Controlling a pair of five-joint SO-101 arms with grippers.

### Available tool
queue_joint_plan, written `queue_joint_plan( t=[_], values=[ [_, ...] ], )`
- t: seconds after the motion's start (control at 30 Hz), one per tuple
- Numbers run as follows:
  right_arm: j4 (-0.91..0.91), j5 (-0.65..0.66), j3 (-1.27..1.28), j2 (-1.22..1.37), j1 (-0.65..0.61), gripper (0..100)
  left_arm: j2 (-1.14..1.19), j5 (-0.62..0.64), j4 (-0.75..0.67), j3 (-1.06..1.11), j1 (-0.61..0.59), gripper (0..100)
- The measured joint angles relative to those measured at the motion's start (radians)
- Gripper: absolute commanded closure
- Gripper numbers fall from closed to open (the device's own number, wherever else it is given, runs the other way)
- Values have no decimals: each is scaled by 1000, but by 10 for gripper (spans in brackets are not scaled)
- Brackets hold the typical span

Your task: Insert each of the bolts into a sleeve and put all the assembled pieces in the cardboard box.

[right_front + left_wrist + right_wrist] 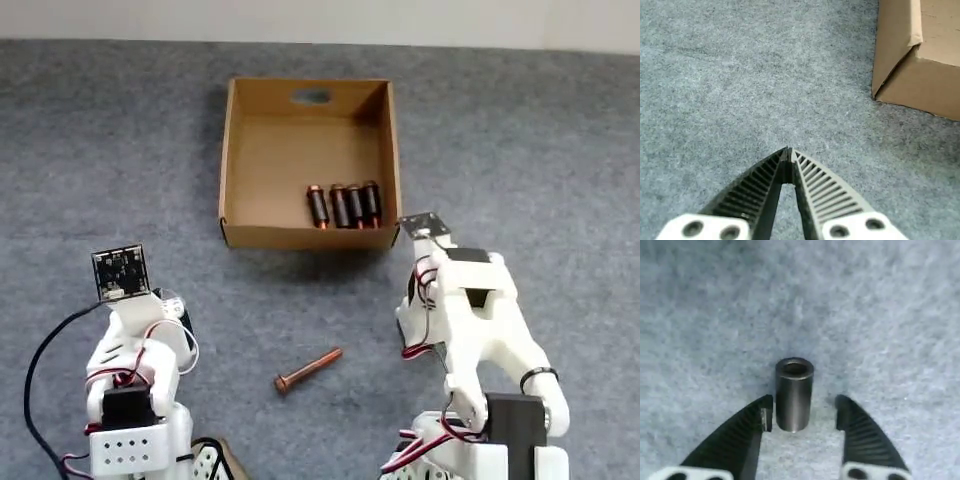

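Observation:
A copper bolt [308, 369] lies on the grey carpet between the two arms. The cardboard box [232, 160] stands at the back, with several assembled pieces [345, 205] in a row against its near wall. A dark sleeve [793, 392] stands upright on the carpet between the fingers of my right gripper [802, 407], which is open around it without touching. My left gripper [788, 152] is shut with nothing in it, low over bare carpet, a corner of the box [920, 75] ahead of it.
The left arm [140, 340] sits at the near left and the right arm [480, 320] at the near right, just in front of the box's right corner. Grey carpet [120, 150] covers the whole table.

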Motion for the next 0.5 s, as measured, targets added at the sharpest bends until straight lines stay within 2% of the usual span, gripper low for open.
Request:
queue_joint_plan(
  t=[0.3,0.37,0.47,0.5],
  values=[
    [-86,0,6,0,0,783,0,0,0,0,0,989],
    [-101,20,26,-2,0,841,0,0,0,0,0,989],
    [-130,101,57,-18,11,998,0,0,0,0,0,989],
    [-141,120,66,-25,12,985,0,0,0,0,0,989]
  ],
)
